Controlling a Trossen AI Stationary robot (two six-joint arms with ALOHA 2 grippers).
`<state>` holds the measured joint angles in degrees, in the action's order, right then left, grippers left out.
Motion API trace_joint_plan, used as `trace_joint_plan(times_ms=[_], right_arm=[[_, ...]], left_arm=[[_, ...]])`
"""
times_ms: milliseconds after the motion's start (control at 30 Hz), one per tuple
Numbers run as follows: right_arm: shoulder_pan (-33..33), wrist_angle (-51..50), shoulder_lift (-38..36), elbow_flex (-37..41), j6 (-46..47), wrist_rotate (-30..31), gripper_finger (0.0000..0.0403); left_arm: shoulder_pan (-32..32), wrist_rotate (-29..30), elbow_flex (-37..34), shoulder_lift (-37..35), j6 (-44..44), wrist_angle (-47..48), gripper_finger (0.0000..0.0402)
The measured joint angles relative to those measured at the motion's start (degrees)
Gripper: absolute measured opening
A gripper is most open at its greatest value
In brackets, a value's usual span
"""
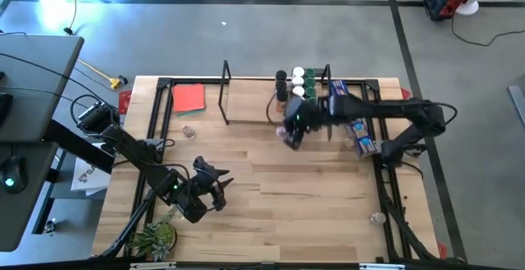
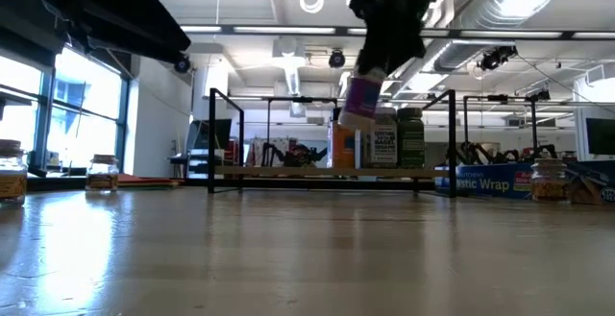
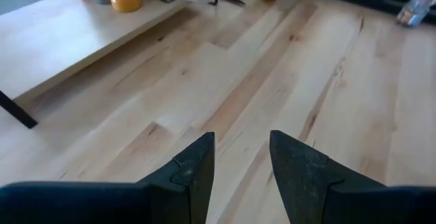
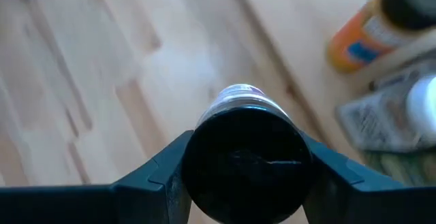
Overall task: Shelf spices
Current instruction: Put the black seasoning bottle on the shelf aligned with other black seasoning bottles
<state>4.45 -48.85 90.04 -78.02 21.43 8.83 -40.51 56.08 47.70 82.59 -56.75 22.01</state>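
The right gripper [image 4: 245, 159] is squeezing a black-topped jar [image 2: 360, 98] just before the shelf [image 1: 254, 106], joining several jars [image 1: 297, 83] there; others are waiting.

The left gripper [image 3: 242, 159] is sitting half open, holding nothing.

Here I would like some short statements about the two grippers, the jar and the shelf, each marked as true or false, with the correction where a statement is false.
1. The right gripper is closed on a jar with a black cap. True.
2. The held jar is standing on the table. False: in the low view it hangs in the air, tilted, in front of the shelf.
3. The left gripper holds a jar. False: its fingers are apart with nothing between them, above bare table.
4. Several jars already stand on the shelf, near its right end in the high view. True.
5. The shelf is empty at its left part in the high view. True.
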Motion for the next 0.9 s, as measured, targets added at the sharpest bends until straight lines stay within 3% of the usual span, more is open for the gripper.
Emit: trace_joint_plan(times_ms=[200,500,900], right_arm=[[7.54,5.99,0.00,-0.02,-2.15,-3.22,0.0191],[10.51,8.79,6.22,-0.11,1.48,-4.51,0.0191],[11.70,-2.06,14.36,-11.39,-0.52,1.64,0.0191]], left_arm=[[0.05,2.67,0.00,0.01,0.02,-2.21,0.0135],[3.06,3.82,0.00,0.02,6.57,-8.69,0.0135],[5.64,0.08,0.00,0.01,9.44,-11.51,0.0135]])
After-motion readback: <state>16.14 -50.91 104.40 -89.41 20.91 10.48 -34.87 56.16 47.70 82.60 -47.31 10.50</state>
